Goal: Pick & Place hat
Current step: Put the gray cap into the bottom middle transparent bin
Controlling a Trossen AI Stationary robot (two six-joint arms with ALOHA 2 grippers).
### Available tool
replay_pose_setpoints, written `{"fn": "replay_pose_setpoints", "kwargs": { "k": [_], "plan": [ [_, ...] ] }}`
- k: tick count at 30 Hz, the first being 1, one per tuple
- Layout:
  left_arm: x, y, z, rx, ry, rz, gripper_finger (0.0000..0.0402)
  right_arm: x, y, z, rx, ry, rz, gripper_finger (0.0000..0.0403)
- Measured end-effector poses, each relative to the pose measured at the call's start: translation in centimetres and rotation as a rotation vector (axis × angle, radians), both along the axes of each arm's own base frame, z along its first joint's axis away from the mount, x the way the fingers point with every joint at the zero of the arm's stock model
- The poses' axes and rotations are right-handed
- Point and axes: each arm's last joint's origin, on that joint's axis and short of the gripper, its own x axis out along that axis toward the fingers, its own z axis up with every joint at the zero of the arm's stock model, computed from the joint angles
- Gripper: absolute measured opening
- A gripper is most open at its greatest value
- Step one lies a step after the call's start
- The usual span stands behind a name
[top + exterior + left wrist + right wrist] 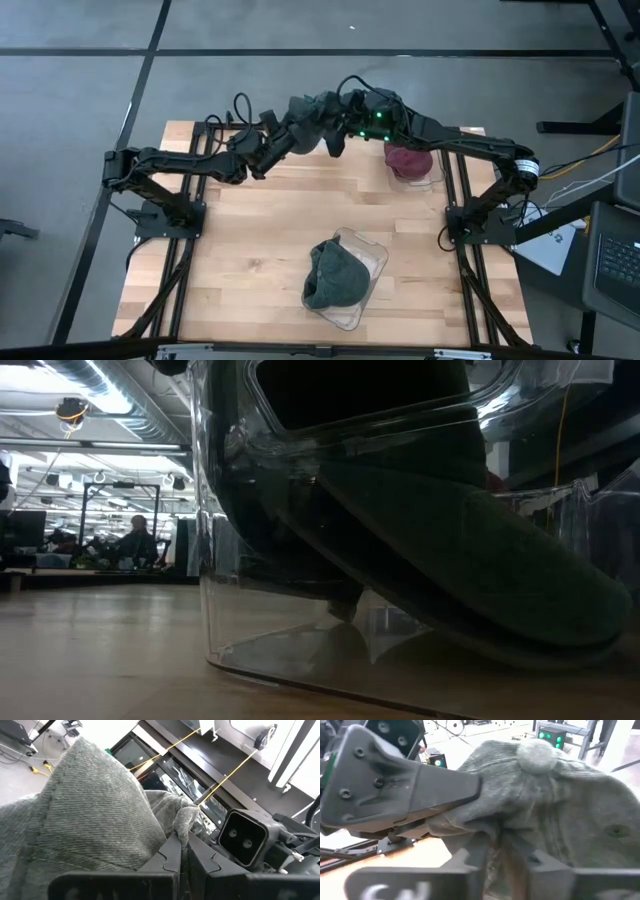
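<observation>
A grey hat (316, 115) with a round button on its crown (537, 754) hangs in the air above the table's far edge, between my two grippers. My left gripper (288, 132) comes at it from the left and is shut on it. My right gripper (346, 118) comes from the right, its fingers closed on the hat's cloth. In the right wrist view my left gripper (405, 790) sits at the left, in front of the hat. My left gripper pinches a bunched fold of the hat's cloth (184, 817) between its two fingertips (172, 845), reaching roughly level from the table's left. The hat is lifted clear of the table and drapes over the gripper. My right gripper has crumpled cloth at the hat's lower edge (502, 840) between its two fingers (470, 862), coming roughly level from the table's right. The crown stands above the fingers, clear of the table.
A dark green hat (336, 274) lies in a clear container (372, 258) at the table's near middle, filling the low view (480, 550). A maroon hat (408, 158) sits in another clear container (432, 178) at the far right. Bare wood lies between them.
</observation>
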Motion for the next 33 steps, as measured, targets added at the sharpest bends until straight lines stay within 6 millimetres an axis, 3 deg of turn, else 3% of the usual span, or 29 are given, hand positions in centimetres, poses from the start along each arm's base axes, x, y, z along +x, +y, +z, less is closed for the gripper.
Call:
{"fn": "replay_pose_setpoints", "kwargs": {
  "k": [4, 17, 24, 33],
  "plan": [
    [0.0, 0.0, 0.0, 0.001, 0.000, -0.002, 0.0005, 0.0, 0.1, 0.0, -0.029, 0.014, 0.027, 0.0011],
    [0.0, -0.6, 0.4, 0.196, 0.117, -0.187, 0.0034, -1.2, 0.9, -0.2, -0.008, 0.129, 0.167, 0.0004],
    [-2.3, -0.3, 2.3, 0.251, 0.149, -0.322, 0.0075, -2.8, 1.6, 0.0, -0.003, 0.221, 0.193, 0.0002],
    [-6.0, 0.3, 3.0, 0.112, 0.260, -0.314, 0.0119, -4.2, 2.7, 0.9, -0.018, 0.216, 0.391, 0.0001]
  ]
}}
